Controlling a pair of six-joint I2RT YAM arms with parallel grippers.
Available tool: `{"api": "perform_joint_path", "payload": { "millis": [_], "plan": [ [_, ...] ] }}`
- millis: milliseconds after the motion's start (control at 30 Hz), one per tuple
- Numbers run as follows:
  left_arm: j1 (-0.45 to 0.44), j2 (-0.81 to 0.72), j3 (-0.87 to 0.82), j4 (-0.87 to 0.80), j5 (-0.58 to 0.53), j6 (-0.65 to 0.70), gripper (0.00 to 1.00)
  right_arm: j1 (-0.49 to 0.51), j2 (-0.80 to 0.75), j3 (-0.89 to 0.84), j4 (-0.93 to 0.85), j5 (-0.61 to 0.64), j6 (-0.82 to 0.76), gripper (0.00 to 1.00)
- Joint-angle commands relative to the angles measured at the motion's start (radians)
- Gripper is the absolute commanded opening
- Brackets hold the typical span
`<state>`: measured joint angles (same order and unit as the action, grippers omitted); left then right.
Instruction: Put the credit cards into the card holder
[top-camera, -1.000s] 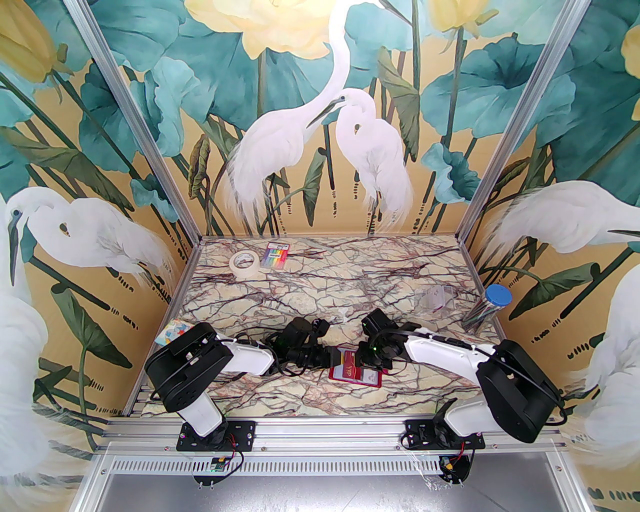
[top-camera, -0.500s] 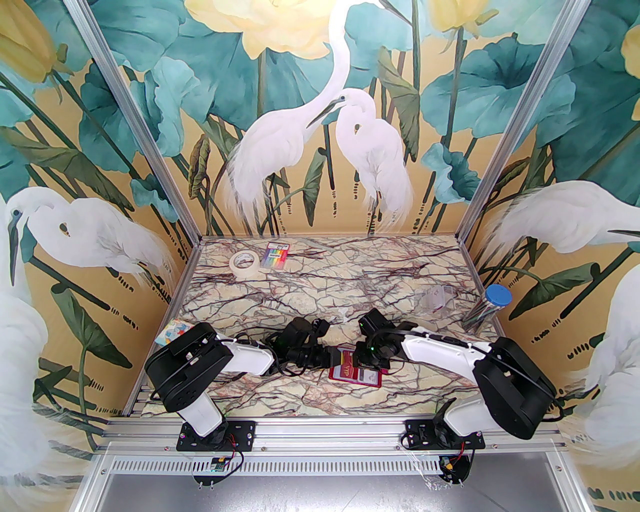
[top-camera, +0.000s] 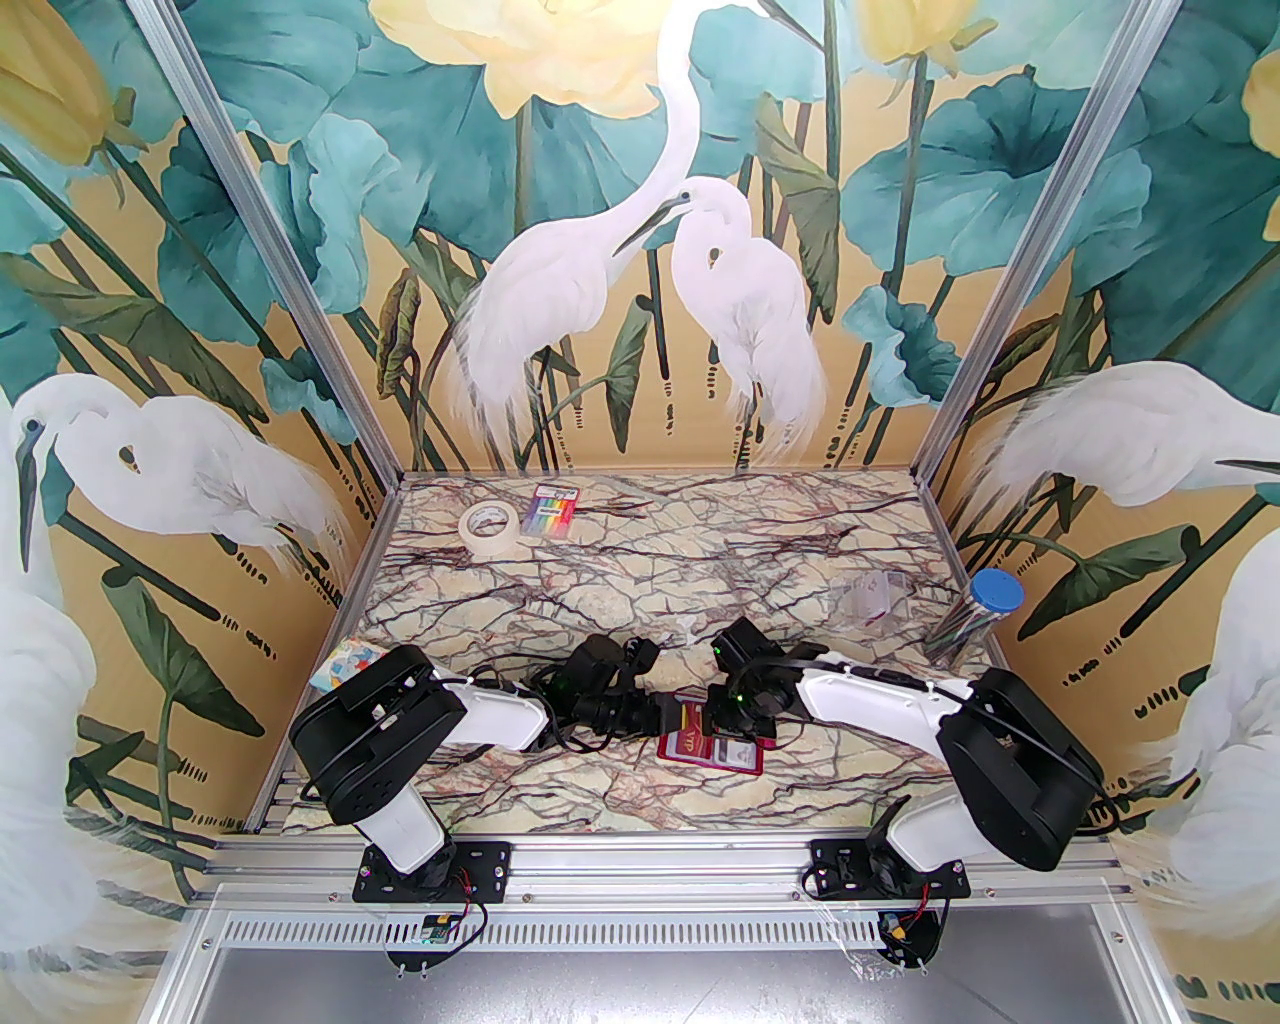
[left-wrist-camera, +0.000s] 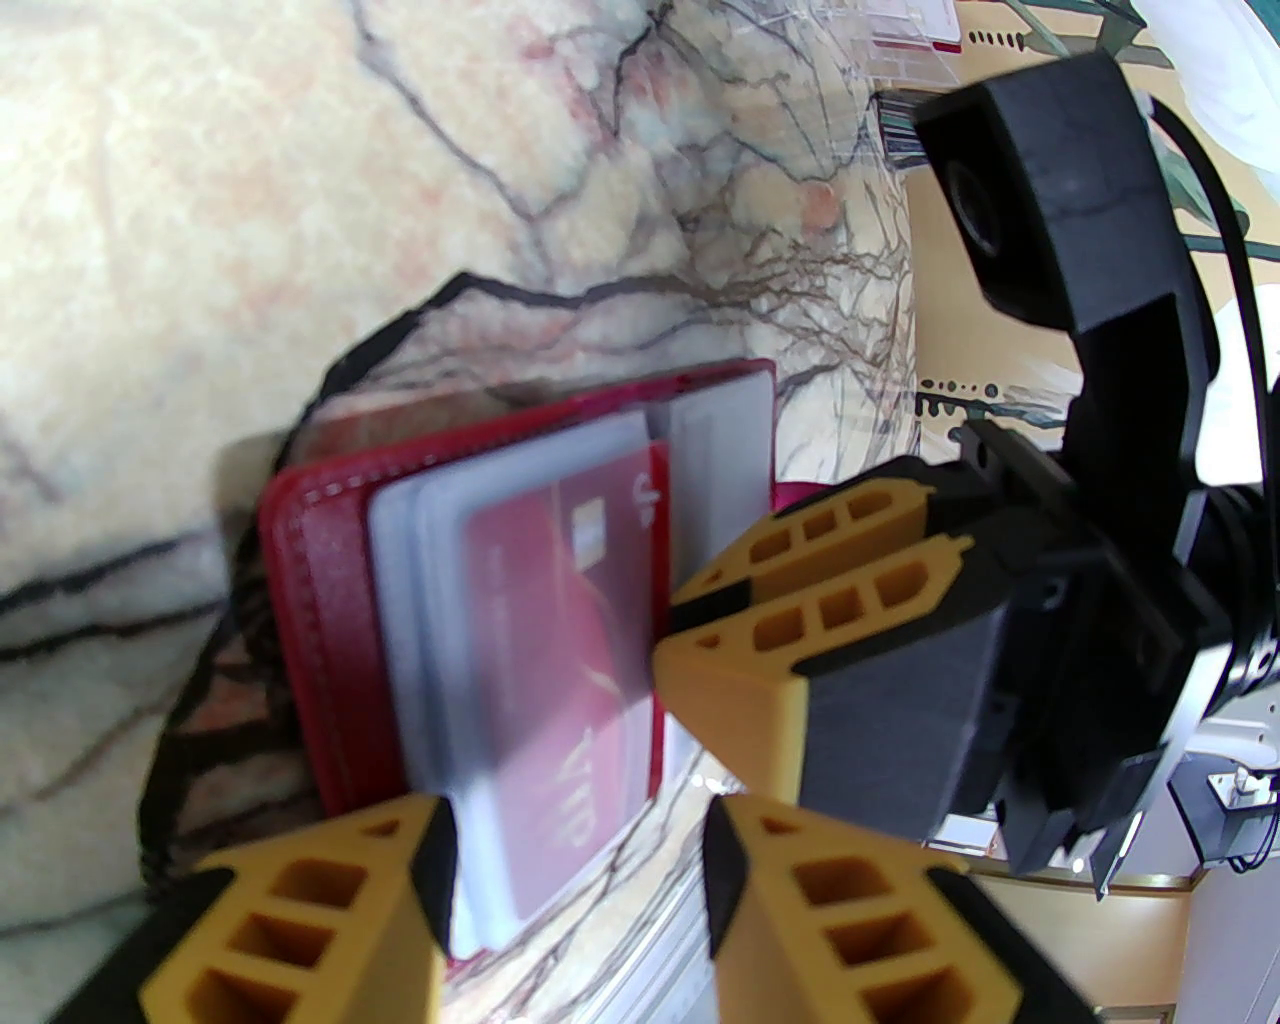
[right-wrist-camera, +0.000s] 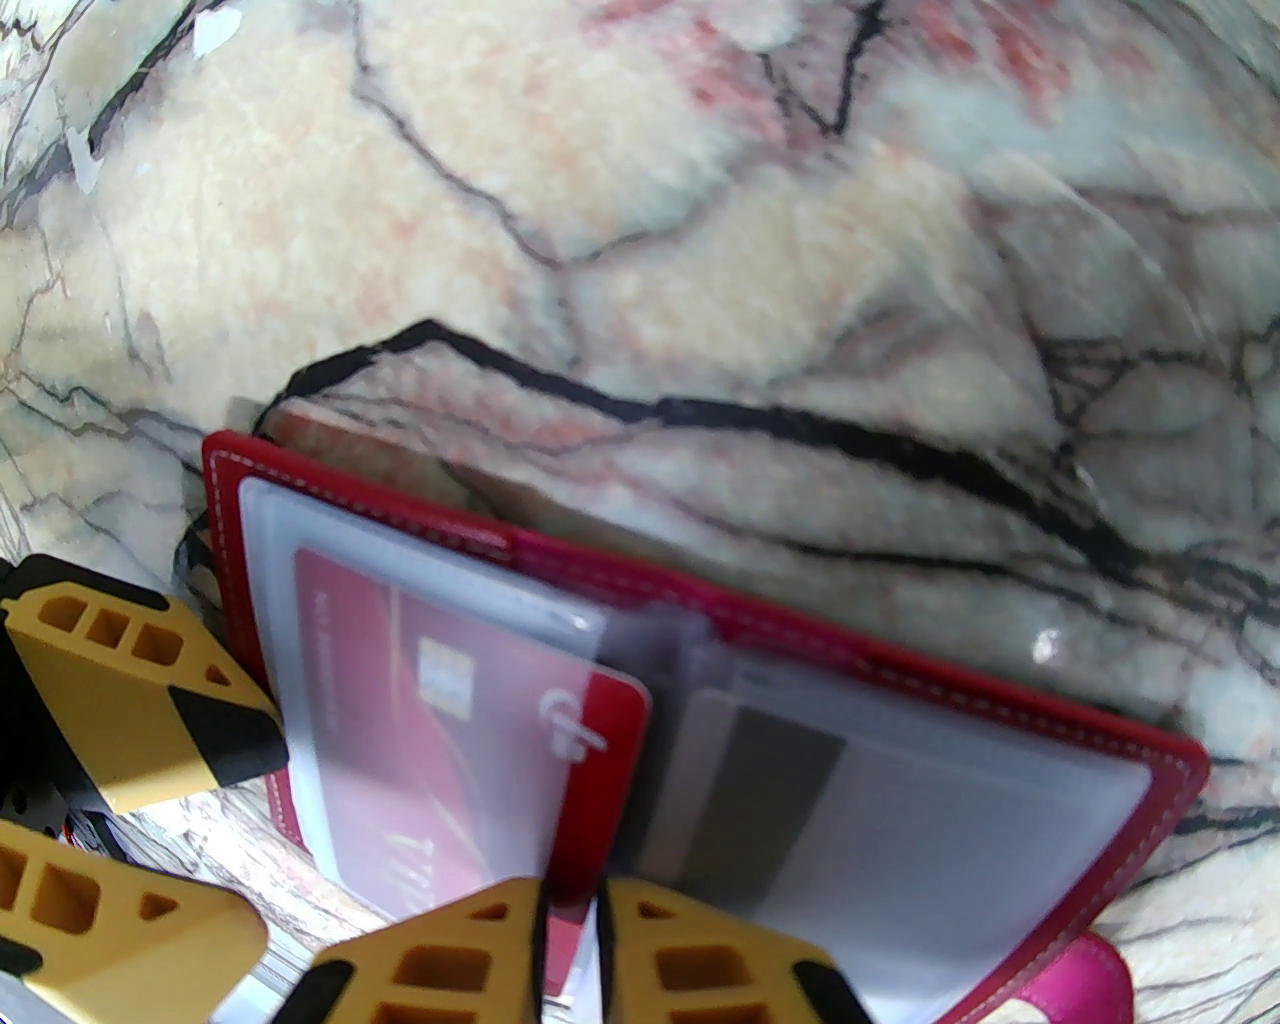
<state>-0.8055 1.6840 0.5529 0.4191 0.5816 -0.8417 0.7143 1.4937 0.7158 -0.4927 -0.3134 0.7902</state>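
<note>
Card holder (top-camera: 745, 766) lies open and flat on the table (top-camera: 640, 590), at the near centre between the two arms, its long axis running roughly 9 to 3 o'clock in the overhead view. The right gripper (right-wrist-camera: 572, 905) is closed to a thin slit on the spine-side long edge of a red card (right-wrist-camera: 440, 720). Most of that card sits inside a clear sleeve (right-wrist-camera: 275, 600) over the holder's left cover. From this claw the card extends toward 11 o'clock, so the remaining push appears to run toward 9 or 10 o'clock, away from the spine. The left gripper (left-wrist-camera: 575, 850) stands at the holder's 9 o'clock end, jaws wide apart and gripping nothing (the sleeve edges lie loosely between them). The right arm is judged the working arm. In the overhead view the wrists cover the fingertips. The right wrist view resolves the pinch and shows a pale card with a dark stripe (right-wrist-camera: 780, 790) in the right-hand sleeve, while the left wrist view shows several stacked sleeves.
</note>
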Motion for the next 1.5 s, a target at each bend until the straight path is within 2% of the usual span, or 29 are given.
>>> {"api": "perform_joint_path", "payload": {
  "millis": [0,833,967,1200,1333,1467],
  "plan": [
    [-0.009,0.035,0.010,-0.044,-0.023,0.024,0.46,0.013,0.017,0.024,0.019,-0.003,0.015,0.16],
    [-0.009,0.033,0.008,-0.038,-0.023,0.024,0.46,0.034,0.014,0.035,0.051,0.001,0.033,0.15],
    [-0.009,0.033,0.006,-0.037,-0.023,0.025,0.46,0.034,0.001,0.033,0.040,0.009,0.032,0.17],
    [-0.009,0.031,0.006,-0.038,-0.025,0.024,0.46,0.035,-0.037,0.048,-0.043,0.072,0.018,0.27],
    [-0.009,0.033,0.006,-0.038,-0.025,0.024,0.46,0.035,-0.051,0.046,-0.051,0.087,0.031,0.28],
    [-0.009,0.032,0.006,-0.036,-0.022,0.024,0.46,0.034,-0.041,0.048,-0.060,0.111,0.044,0.24]
  ]
}}
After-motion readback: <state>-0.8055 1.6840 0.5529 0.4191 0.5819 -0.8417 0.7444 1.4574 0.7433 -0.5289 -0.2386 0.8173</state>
